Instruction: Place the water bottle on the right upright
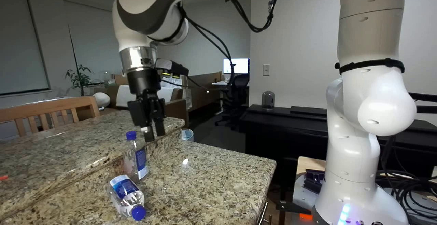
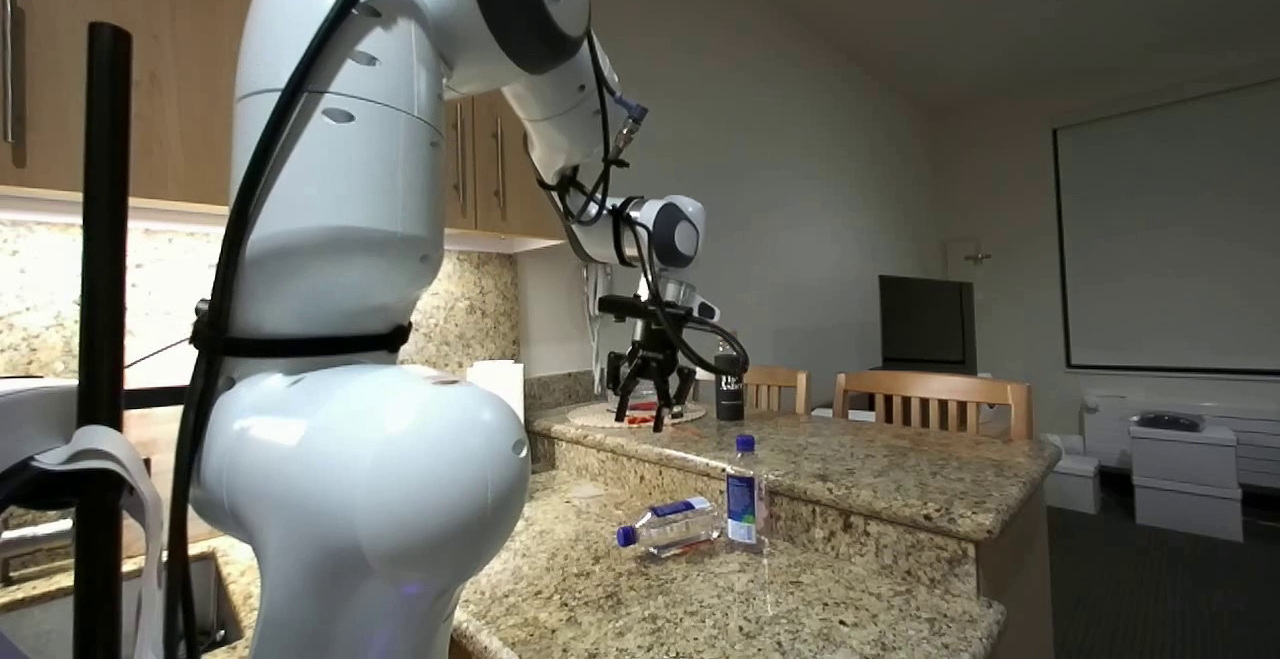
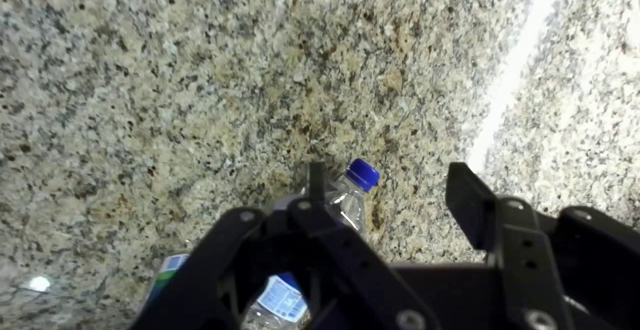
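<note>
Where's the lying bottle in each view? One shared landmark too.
In an exterior view: lying bottle lower left, in front of the standing bottle.
In an exterior view: lying bottle lower middle, left of the standing bottle.
Wrist view: lying bottle lower middle, partly hidden by the claw.
Shared landmark: the speckled counter under it.

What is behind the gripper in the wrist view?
The lying bottle, on granite: its capped end and part of its label show; the gripper covers its middle. A strip of another label shows, the rest covered.
</note>
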Action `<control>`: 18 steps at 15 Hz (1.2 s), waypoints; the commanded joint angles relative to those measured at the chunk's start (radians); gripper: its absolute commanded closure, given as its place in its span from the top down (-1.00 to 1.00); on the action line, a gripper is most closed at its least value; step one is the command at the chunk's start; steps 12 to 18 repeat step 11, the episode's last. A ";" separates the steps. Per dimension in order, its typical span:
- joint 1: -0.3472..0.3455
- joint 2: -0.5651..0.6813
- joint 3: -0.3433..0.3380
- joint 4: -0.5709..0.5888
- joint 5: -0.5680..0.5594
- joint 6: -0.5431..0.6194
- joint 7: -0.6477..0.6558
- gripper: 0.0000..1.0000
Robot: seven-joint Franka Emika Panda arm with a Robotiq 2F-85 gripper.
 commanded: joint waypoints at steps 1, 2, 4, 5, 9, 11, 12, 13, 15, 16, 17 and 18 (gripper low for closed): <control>-0.027 -0.126 -0.022 -0.077 0.016 -0.039 0.080 0.91; -0.033 -0.144 -0.031 -0.084 0.022 -0.049 0.093 0.98; -0.044 -0.183 -0.045 -0.108 0.015 -0.044 0.144 1.00; -0.048 -0.197 -0.051 -0.116 0.013 -0.044 0.161 1.00; -0.047 -0.160 -0.052 -0.076 0.001 -0.048 0.132 1.00; -0.046 -0.154 -0.048 -0.075 0.001 -0.047 0.132 1.00; -0.046 -0.154 -0.048 -0.075 0.001 -0.047 0.132 1.00; -0.046 -0.154 -0.048 -0.075 0.001 -0.047 0.132 1.00; -0.046 -0.154 -0.048 -0.075 0.001 -0.047 0.132 1.00; -0.046 -0.154 -0.048 -0.075 0.001 -0.047 0.132 1.00; -0.046 -0.154 -0.048 -0.075 0.001 -0.047 0.132 1.00; -0.046 -0.154 -0.048 -0.075 0.001 -0.047 0.132 1.00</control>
